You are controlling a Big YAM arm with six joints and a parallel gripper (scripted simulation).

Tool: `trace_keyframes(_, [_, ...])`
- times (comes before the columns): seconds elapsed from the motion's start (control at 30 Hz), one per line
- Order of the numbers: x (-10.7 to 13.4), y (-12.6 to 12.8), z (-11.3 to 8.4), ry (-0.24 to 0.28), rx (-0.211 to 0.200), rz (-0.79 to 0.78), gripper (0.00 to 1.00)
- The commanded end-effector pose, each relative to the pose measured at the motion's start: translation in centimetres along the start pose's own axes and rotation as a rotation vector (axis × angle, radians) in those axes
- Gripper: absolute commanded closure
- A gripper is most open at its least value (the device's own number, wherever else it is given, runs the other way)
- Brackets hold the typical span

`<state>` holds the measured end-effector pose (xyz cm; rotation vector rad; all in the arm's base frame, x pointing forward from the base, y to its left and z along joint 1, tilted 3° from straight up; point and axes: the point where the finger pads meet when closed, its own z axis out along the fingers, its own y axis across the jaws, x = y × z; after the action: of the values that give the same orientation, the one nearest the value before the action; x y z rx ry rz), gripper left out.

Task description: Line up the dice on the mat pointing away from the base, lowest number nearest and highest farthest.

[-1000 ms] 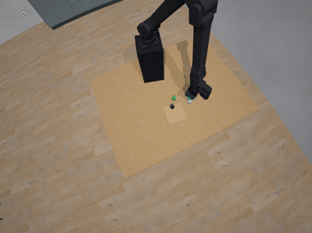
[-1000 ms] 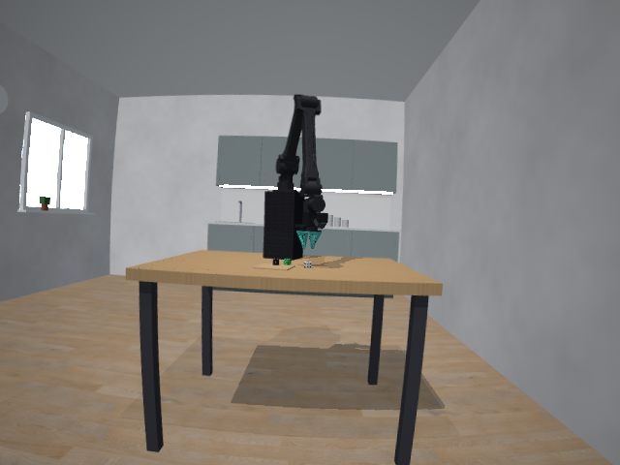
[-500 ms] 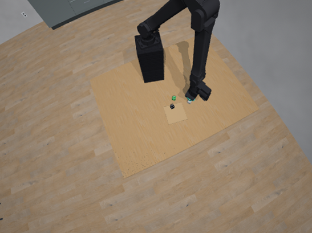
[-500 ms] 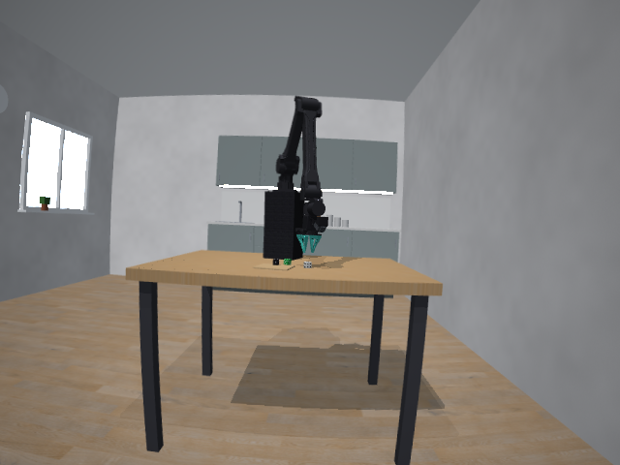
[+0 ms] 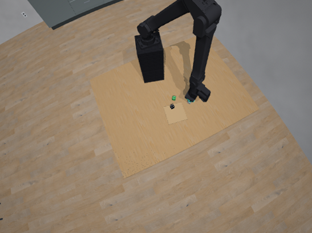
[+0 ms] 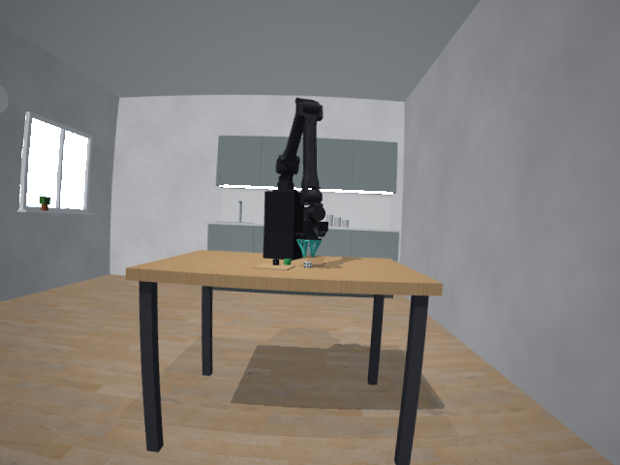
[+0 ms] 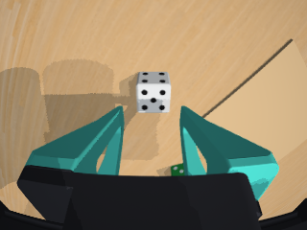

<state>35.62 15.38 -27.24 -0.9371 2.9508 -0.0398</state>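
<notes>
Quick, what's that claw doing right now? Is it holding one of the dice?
Gripper: partly open and holding nothing, its teal fingers poised above the white die, which sits on the table.

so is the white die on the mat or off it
Off: the white die sits on bare table, beside the mat edge, under the open gripper.

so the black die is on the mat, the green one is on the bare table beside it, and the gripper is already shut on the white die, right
Not quite. The gripper is not shut on the white die: the wrist view shows the die resting on the table just ahead of the open fingertips, untouched. The rest holds: in the top view the black die sits on the mat and the green die lies on bare table beside it.
</notes>
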Motion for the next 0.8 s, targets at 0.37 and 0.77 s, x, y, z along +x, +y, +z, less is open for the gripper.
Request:
trace_keyframes(0.37, [-1.0,-0.8,0.9,-0.028,0.007,0.008,0.61])
trace_keyframes(0.77, [-0.7,-0.7,0.8,-0.022,0.006,0.007,0.61])
